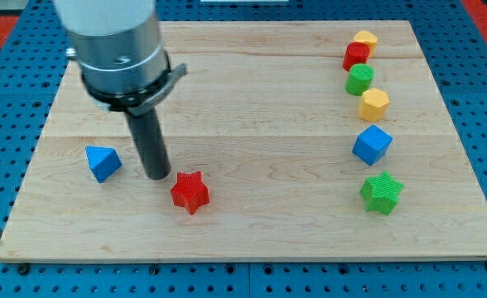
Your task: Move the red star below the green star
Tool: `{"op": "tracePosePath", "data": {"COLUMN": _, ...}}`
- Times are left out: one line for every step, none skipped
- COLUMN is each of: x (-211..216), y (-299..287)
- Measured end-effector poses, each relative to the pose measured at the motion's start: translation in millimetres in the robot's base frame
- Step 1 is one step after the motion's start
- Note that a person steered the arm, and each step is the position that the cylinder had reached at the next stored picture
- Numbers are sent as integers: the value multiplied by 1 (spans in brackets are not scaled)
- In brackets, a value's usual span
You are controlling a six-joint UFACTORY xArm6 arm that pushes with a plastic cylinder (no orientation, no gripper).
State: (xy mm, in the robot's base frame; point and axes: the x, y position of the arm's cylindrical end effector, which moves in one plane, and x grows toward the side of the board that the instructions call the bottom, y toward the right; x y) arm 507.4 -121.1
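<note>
Wood board (252,99): my tip (158,175) beside red star (190,192).

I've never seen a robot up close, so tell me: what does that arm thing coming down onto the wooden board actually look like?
It has no hand. At the view's top is a wide, silvery-grey metal cylinder with a dark ring and small bracket beneath it. From that hangs a straight, plain black rod, running down to my tip, just left of the red star. No cables or markings show.
</note>
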Motion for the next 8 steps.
{"op": "tracePosePath", "data": {"x": 35, "y": 54}}
{"op": "tracePosePath", "data": {"x": 36, "y": 161}}
{"op": "tracePosePath", "data": {"x": 32, "y": 189}}
{"op": "tracePosePath", "data": {"x": 28, "y": 196}}
{"op": "tracePosePath", "data": {"x": 66, "y": 228}}
{"op": "tracePosePath", "data": {"x": 71, "y": 261}}
{"op": "tracePosePath", "data": {"x": 74, "y": 260}}
{"op": "tracePosePath", "data": {"x": 102, "y": 180}}
